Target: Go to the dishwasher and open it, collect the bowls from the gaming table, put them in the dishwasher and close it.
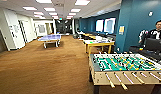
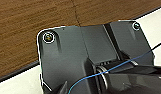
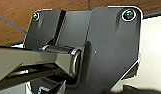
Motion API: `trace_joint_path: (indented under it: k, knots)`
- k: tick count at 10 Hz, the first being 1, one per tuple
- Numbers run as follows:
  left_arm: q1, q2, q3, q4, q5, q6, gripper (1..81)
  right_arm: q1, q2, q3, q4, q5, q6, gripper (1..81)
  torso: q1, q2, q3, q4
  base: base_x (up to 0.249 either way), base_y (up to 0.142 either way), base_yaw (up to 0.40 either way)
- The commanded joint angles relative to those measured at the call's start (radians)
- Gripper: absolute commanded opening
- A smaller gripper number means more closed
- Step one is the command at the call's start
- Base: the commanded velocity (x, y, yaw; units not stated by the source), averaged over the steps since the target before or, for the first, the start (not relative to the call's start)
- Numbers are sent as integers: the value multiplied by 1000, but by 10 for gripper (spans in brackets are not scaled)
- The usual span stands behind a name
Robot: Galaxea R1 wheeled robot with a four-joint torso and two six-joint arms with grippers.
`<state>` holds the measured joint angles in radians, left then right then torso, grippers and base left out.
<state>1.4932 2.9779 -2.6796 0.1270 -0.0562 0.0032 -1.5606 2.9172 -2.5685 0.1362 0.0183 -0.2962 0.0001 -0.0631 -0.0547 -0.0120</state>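
a wide brown carpet (image 1: 41,65) fills an open office game room. the table-football table (image 1: 126,67) stands nearest, at right; beyond it sits the gaming table (image 1: 99,43), yellow-rimmed with a white top, where any bowls are too small to make out. whether either gripper is open or closed cannot be told. judged best: approach wide of the table-football table's rods.

Gaming table (image 1: 99,43): low, rectangular, white top w/ yellow rim & legs, standing on brown carpet mid-room by the blue wall, beyond the foosball table (image 1: 126,67). Items on top too blurred to ID as bowls.
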Motion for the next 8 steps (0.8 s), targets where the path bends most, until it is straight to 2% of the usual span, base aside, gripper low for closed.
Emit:
trace_joint_path:
  k: [1, 2, 8]
  knots:
    - [-55, -6, 1, -3, 45, 6, 811, 47, -10, 1, -7, -60, -6, 811, 0, 0, 0, 0, 124, 0, 0]
    - [-55, -5, 1, -3, 45, 6, 811, 47, -10, 1, -7, -60, -6, 811, 0, 0, 0, 0, 124, 0, 0]
    - [-55, -6, 1, -3, 47, 8, 811, 47, -8, 1, -7, -60, -6, 811, 0, 0, 0, 0, 124, 63, 0]
